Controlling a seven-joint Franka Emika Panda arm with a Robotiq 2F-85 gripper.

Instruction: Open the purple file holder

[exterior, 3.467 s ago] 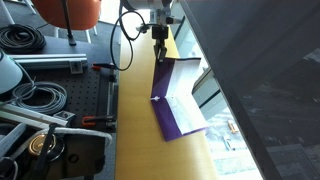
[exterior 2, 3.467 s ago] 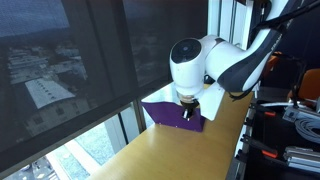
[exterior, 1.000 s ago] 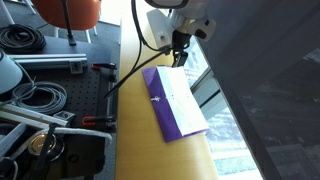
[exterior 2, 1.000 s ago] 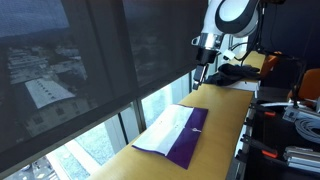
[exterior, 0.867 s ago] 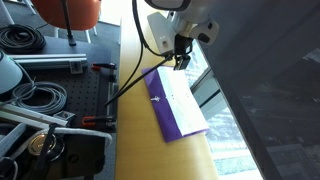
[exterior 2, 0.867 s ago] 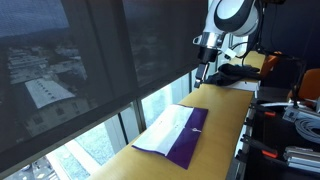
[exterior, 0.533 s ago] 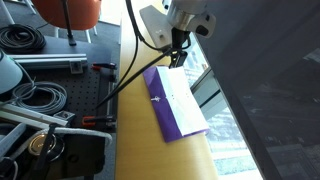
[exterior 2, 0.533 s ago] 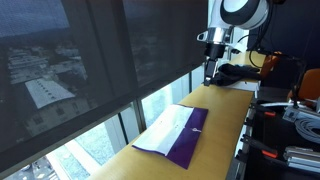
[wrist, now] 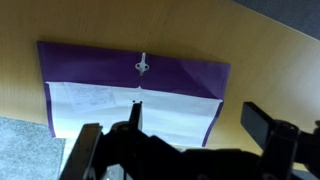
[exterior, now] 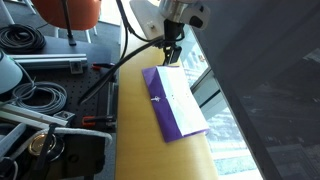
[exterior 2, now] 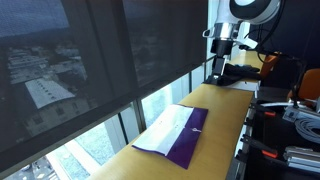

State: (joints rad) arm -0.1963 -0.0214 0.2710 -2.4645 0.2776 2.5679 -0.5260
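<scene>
Purple file holder (exterior: 172, 102) is laid flat, flap open, on the yellow tabletop (exterior: 135, 135); gripper (exterior: 171, 55), spread and empty above one end, should be withdrawn straight up so the flap isn't snagged.

The holder (exterior: 176, 100) lies flat on the table (exterior: 135, 135), along its window-side edge. In an exterior view the gripper (exterior: 171, 62) hangs at the holder's 12 o'clock, cables (exterior: 35, 98) at its 9, the window (exterior: 228, 120) at its 3.
</scene>
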